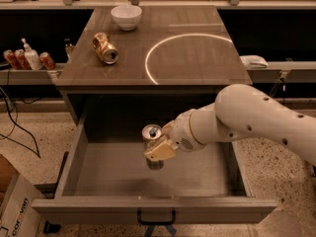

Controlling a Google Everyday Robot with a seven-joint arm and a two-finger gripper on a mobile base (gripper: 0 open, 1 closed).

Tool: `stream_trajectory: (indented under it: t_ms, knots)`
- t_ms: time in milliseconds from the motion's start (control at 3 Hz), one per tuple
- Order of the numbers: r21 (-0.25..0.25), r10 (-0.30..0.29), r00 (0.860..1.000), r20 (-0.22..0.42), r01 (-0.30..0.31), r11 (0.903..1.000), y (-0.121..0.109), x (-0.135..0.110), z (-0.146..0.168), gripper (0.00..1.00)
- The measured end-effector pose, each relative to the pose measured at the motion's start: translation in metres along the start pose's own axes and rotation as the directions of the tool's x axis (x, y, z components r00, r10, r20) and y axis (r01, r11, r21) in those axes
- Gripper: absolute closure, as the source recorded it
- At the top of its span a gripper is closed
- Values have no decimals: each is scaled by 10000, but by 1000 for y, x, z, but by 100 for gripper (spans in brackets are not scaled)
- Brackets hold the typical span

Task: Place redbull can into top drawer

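The redbull can (152, 141) is a slim silver can with a pull-tab top, held upright inside the open top drawer (98, 174). My gripper (159, 149) reaches in from the right and is shut on the can's side. The can's base is near the drawer floor at its middle; I cannot tell whether it touches. The drawer is pulled fully out, and its dark handle (156, 217) shows on the front panel.
On the cabinet top lie a gold can (105, 48) on its side and a white bowl (126, 17) at the back. A shelf at left holds bottles and cans (27, 59). A cardboard box (12, 206) stands at lower left.
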State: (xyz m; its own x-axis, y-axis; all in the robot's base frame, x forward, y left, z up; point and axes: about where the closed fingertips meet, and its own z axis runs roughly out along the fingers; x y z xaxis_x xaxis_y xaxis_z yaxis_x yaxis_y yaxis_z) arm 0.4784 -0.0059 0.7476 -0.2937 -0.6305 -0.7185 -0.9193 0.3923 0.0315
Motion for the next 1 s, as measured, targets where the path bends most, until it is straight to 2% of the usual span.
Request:
stream_trajectory:
  t_ms: [333, 667, 1000]
  knots:
    - [70, -175, 9978, -635, 180, 9998, 0, 7, 12, 100]
    - [86, -416, 9974, -596, 422, 9991, 0, 24, 33, 100]
    - [293, -612, 9979, 196, 606, 9977, -6, 40, 52, 100]
